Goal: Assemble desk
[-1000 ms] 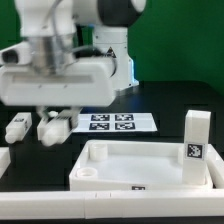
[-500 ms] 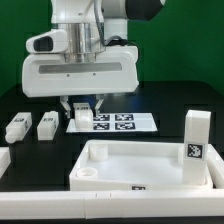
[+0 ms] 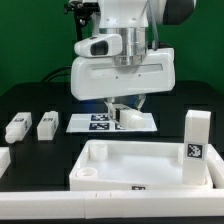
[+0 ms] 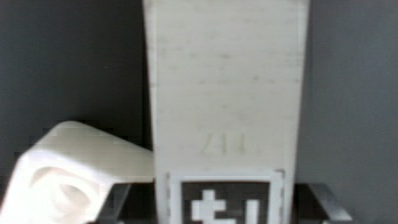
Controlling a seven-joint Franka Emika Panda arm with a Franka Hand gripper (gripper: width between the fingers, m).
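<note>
Status: seeing desk top (image 3: 110,178) nearest, rim up, long axis running across the exterior view. Beyond, noting upright leg (image 3: 195,135) at that view's right and loose legs (image 3: 17,128) lying flat at its left. Farthest, clamping held leg (image 4: 222,90) in gripper (image 3: 124,111) over marker board (image 3: 80,124), keeping long axis between fingers, tagged end facing wrist camera.

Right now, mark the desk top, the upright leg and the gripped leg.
desk top (image 3: 110,177), exterior view, front wall.
upright leg (image 3: 196,128), exterior view, front face.
gripped leg (image 4: 222,80), wrist view, long face.
</note>
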